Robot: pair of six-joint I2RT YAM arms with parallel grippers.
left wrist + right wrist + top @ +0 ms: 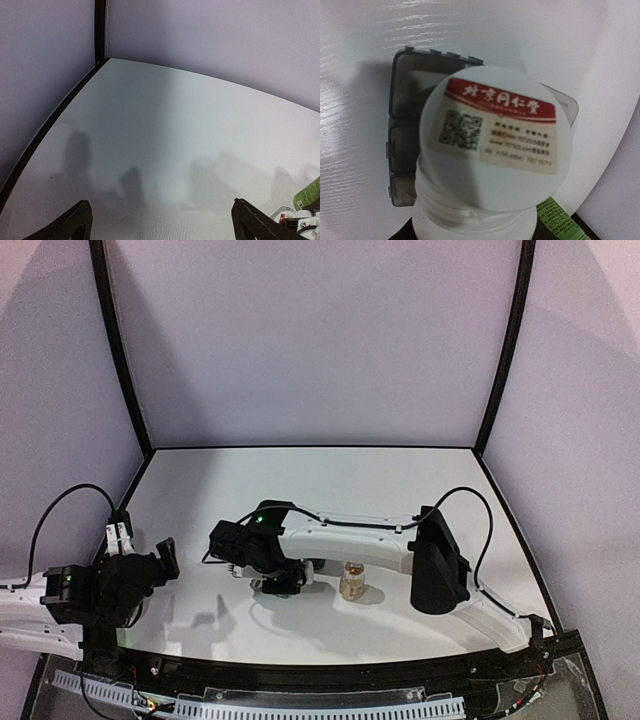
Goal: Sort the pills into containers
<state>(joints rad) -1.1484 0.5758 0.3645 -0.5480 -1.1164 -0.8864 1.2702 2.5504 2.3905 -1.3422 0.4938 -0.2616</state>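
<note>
A white pill bottle (490, 150) fills the right wrist view, its round end with a red and cream label facing the camera. My right gripper (284, 578) is shut on it near the table's middle, its fingers hidden behind the bottle. Just beyond the bottle lies the grey container (402, 110), a row of square compartments partly covered by the bottle. No pills show in any view. My left gripper (146, 550) hangs open and empty at the left side, its fingertips (80, 212) wide apart above bare table.
A small amber bottle (352, 580) stands right of the right gripper. A green-labelled bottle (559, 219) sits close beside the held bottle and shows at the right edge of the left wrist view (311, 192). Black frame posts (118, 350) edge the white table.
</note>
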